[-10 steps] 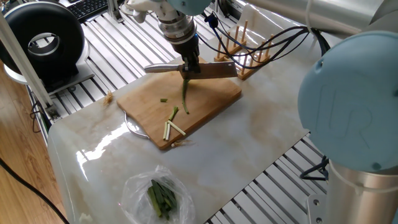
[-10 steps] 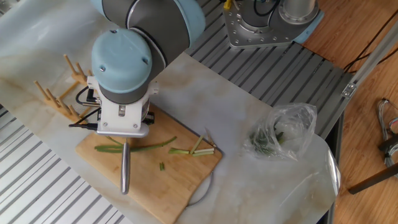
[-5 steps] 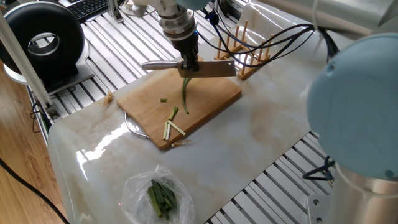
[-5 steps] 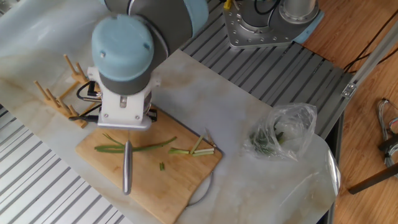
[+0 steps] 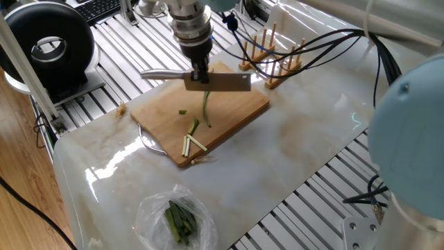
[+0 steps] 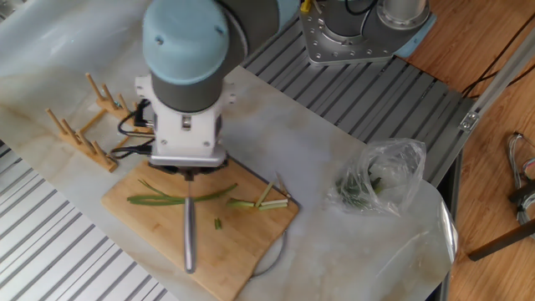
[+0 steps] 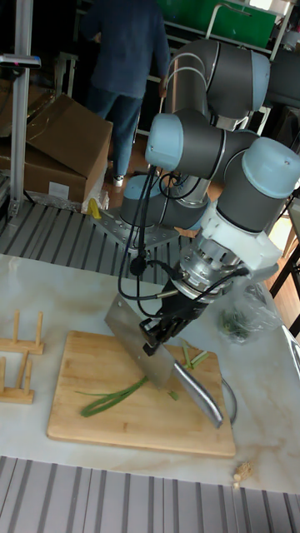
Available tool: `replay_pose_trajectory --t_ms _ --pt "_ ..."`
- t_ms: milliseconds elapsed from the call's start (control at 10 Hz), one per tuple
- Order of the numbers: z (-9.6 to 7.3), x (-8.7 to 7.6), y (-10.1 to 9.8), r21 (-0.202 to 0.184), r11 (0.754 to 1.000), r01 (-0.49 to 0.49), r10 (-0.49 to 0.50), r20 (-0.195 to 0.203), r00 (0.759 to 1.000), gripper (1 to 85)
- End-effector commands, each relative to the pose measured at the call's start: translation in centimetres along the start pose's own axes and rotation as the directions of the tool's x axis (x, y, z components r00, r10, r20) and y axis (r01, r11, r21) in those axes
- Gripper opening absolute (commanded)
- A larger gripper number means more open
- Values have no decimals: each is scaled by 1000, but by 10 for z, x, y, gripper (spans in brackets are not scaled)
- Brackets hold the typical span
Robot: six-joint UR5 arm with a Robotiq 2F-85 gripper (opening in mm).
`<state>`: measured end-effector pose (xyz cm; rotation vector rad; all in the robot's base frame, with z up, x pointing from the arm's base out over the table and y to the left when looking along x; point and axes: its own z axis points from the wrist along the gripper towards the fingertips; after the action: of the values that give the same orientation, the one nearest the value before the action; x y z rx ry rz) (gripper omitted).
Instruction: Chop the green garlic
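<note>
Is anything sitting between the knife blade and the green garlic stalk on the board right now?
Nothing visible is. The claw holds the knife above the cutting board, and the green garlic lies bare on the wood beneath it, with only loose cut pieces nearby, off to the side.

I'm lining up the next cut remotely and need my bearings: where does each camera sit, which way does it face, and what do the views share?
One fixed view: high, on the same side of the table as the arm's base, looking down at the cutting board; shows gripper and elbow.
The other fixed view: overhead from the opposite side; wrist housing hides the gripper, knife handle pokes out.
Tall fixed view: above the table edge, facing the whole arm.
All show the board and green garlic.
</note>
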<state>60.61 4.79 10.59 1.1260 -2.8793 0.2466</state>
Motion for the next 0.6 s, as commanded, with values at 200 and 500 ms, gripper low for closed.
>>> replay_pose_trajectory --t_ms 200,500 --pt "6 -15 25 -55 996 73 -70 57 996 13" --pt "1 -16 28 -66 990 125 -120 76 990 13"
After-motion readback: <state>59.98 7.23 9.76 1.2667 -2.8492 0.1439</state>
